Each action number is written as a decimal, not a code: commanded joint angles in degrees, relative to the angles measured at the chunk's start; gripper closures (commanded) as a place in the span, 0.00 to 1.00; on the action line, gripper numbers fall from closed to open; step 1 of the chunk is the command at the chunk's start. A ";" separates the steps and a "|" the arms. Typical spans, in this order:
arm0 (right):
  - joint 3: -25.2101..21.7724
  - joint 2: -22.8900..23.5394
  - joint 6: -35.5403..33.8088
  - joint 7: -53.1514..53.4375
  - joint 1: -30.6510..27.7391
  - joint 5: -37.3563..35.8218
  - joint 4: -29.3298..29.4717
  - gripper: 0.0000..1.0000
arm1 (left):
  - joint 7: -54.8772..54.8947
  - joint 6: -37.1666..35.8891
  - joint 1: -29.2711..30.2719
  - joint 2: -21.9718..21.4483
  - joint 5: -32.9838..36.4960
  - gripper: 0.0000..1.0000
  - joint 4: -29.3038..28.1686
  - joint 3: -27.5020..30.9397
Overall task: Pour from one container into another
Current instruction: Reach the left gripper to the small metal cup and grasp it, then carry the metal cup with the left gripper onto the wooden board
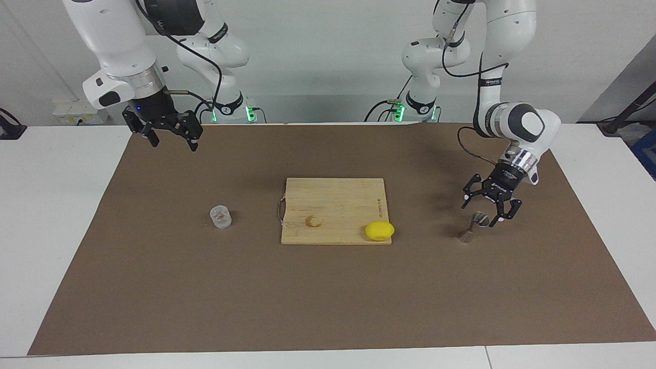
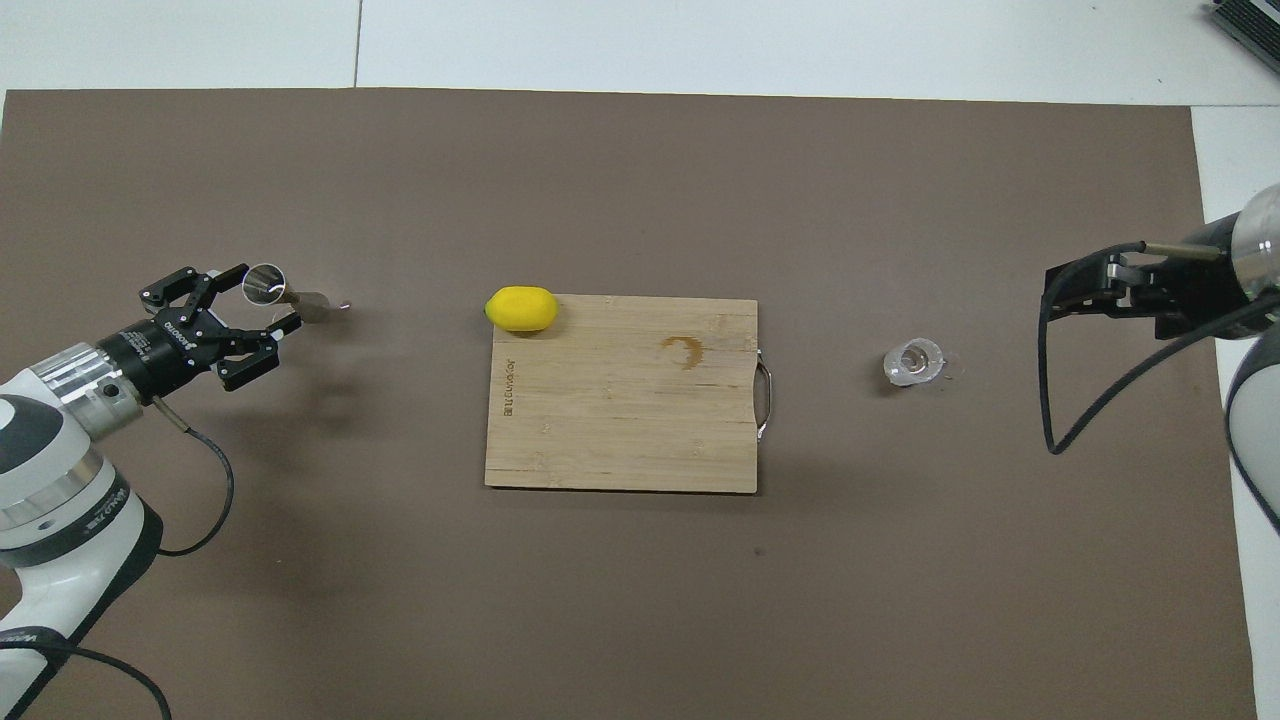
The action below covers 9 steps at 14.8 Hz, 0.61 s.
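Note:
The clear ribbed glass tumbler (image 1: 221,216) (image 2: 912,362) stands on the brown mat toward the right arm's end, with nothing touching it. The silvery hourglass jigger (image 1: 474,228) (image 2: 300,300) stands upright toward the left arm's end. My left gripper (image 1: 482,212) (image 2: 265,297) is tilted down over the jigger, its open fingers on either side of the upper cone. I cannot tell whether they touch it. My right gripper (image 1: 173,143) (image 2: 1060,295) waits open and empty, raised over the mat at the right arm's end.
A wooden cutting board (image 1: 333,205) (image 2: 620,420) with a metal handle lies mid-mat between the two containers. A yellow lemon (image 1: 380,230) (image 2: 521,308) rests on the board's corner closest to the jigger. White table borders the brown mat (image 1: 328,297).

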 commanded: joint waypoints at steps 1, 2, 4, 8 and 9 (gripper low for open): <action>0.09 0.36 -1.04 0.70 -0.29 -0.64 0.75 0.00 | 1.09 1.15 -0.46 0.41 -1.55 0.16 0.30 0.30; 0.09 0.36 -1.04 0.79 -0.29 -0.64 0.75 0.00 | 1.09 1.23 -0.46 0.41 -1.81 0.19 0.30 0.30; 0.09 0.36 -1.04 0.70 -0.29 -0.64 0.75 0.00 | 1.09 1.50 -0.46 0.85 -2.52 0.25 0.56 0.30; 0.09 0.36 -1.04 0.79 -0.29 -0.64 0.75 0.00 | 1.00 1.76 -0.11 1.90 -2.52 0.91 1.52 0.30; 0.09 0.36 -1.04 0.70 -0.29 -0.64 0.75 0.00 | 1.09 1.76 -0.29 2.17 -2.52 1.00 2.14 0.30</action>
